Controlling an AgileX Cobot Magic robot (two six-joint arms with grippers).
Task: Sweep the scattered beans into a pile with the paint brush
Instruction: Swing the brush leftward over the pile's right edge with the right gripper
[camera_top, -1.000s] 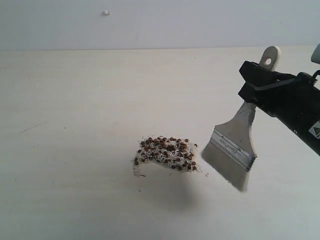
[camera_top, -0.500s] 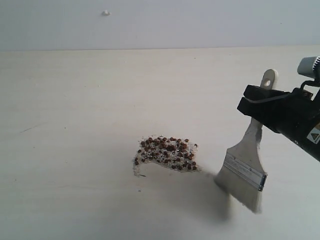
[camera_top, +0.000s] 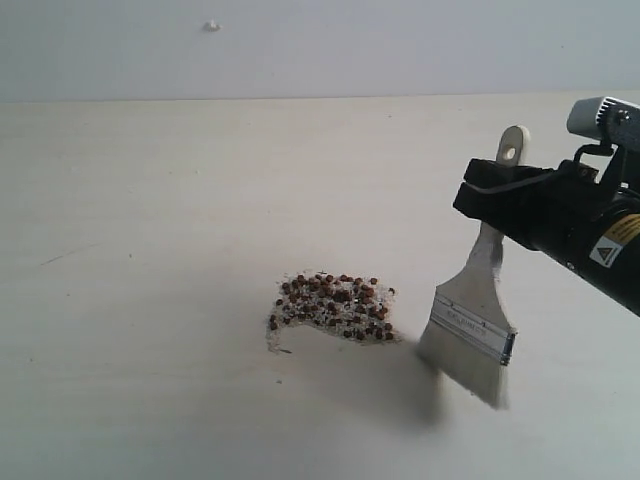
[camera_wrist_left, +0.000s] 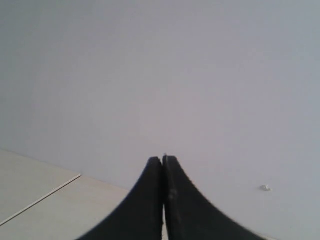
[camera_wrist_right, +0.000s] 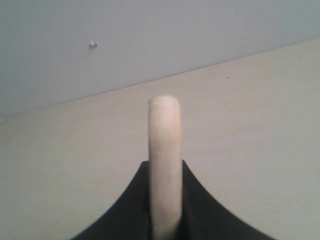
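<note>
Lately: swung the paint brush (camera_top: 478, 300) out R and lower half a sec ago, now brought back L and slightly up. Hangs w/ bristles just R of the beans (camera_top: 333, 307), not touching. Noted blur on the bristle edge, so prob. mid-move.

No shift in the beans over the last sec. Already lying as one tight clump (mixed w/ white grains (camera_top: 283, 325)) on the table (camera_top: 150, 320), centre-near, w/ few strays at the edges. Reads as lining up a stroke from the R to tighten the pile. Judged nearly done, going by the clump.

Grip: right gripper (camera_top: 487, 195) clamped on the wooden handle, holed end sticking up past the jaws. Confirmed in R wrist view, handle pinched between both fingers. Left gripper (camera_wrist_left: 163, 167) closed on nothing, tips together, aimed at the wall, away from the work.

Writing: faint print on the ferrule (camera_top: 472, 328), too small to read. Yellowish sticker (camera_top: 612, 250) on R arm, text illegible. No brand made out.
</note>
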